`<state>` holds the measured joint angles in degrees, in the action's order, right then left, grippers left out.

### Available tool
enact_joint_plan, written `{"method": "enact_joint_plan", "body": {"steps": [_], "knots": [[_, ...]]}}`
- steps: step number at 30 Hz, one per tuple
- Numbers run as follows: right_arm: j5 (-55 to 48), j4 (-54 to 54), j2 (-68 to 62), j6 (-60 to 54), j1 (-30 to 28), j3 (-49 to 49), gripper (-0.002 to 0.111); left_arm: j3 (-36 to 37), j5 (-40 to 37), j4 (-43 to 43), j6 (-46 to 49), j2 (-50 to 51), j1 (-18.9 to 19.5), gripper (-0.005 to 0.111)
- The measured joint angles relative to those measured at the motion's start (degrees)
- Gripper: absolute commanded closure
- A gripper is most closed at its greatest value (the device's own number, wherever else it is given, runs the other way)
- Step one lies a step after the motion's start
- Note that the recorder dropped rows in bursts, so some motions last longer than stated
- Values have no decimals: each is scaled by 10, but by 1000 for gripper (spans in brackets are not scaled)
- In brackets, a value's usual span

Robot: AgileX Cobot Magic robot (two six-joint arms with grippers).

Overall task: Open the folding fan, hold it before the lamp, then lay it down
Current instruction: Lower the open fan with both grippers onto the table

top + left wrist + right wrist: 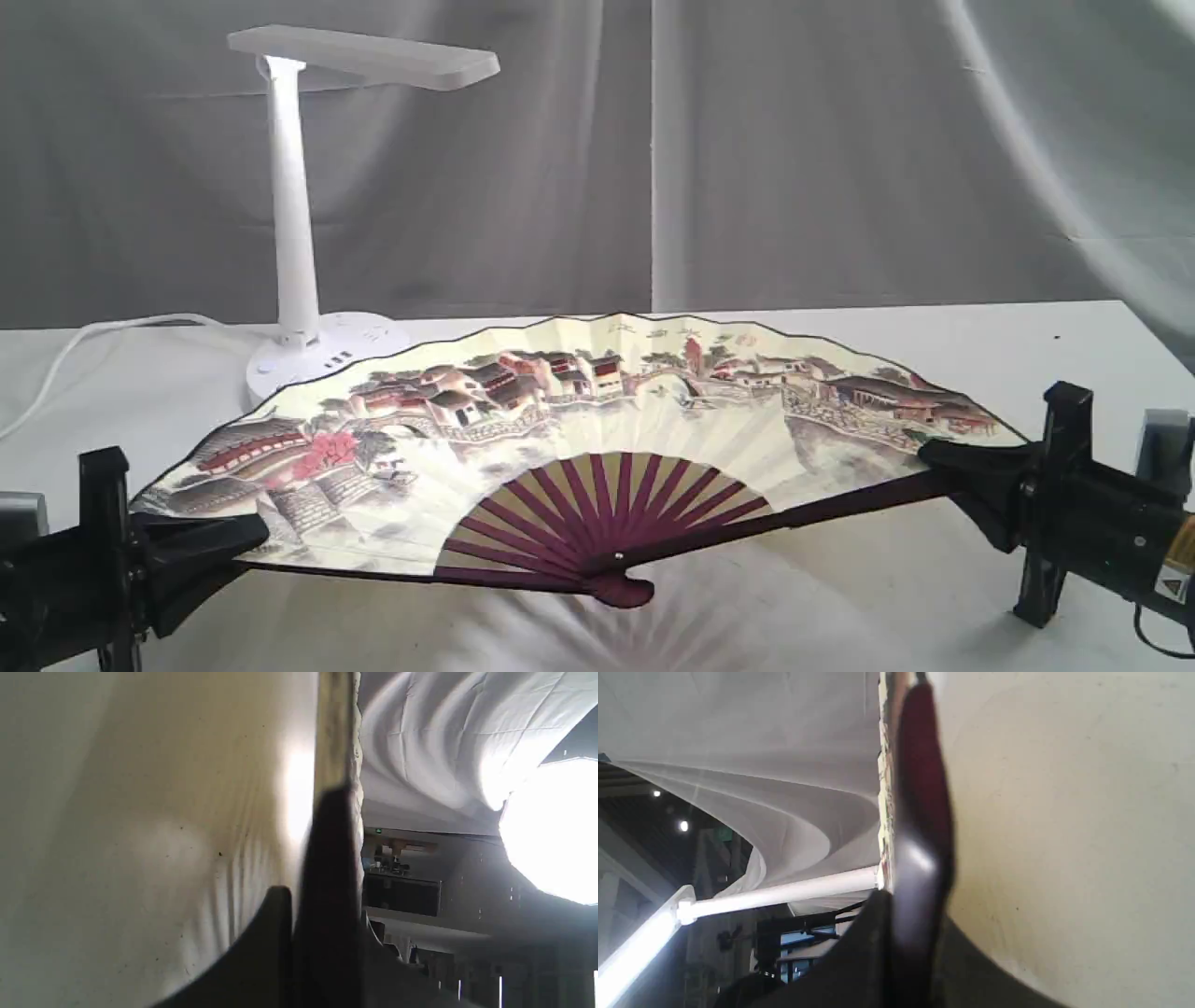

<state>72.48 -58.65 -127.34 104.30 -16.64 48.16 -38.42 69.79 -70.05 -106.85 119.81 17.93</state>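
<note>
Nearest, at 8 o'clock in the exterior view, the left gripper is clamped on the left outer rib of the folding fan. At 4 o'clock the right gripper is clamped on the right outer rib. The fan is held fully spread between them, painted side to the camera, over the white table. Whether its pivot touches the cloth cannot be told. Behind, at 10 o'clock, the lamp is stood upright, its base partly hidden by the leaf. A grey curtain is hung farthest back.
</note>
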Motion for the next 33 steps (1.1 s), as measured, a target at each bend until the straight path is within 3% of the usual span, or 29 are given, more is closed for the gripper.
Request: {"method": "enact_joint_plan", "body": {"steps": [11, 22, 28, 33], "knots": [[19, -15, 1, -45, -57, -52, 108, 1, 8, 7, 20, 15, -39, 107], [19, 38, 8, -75, -68, -82, 108, 0, -26, 53, 24, 16, -89, 104], [19, 40, 9, -75, -68, -83, 108, 0, -53, 53, 30, 16, -89, 85], [15, 130, 9, -82, -90, -81, 88, 0, -84, 81, 38, 13, -79, 63]]}}
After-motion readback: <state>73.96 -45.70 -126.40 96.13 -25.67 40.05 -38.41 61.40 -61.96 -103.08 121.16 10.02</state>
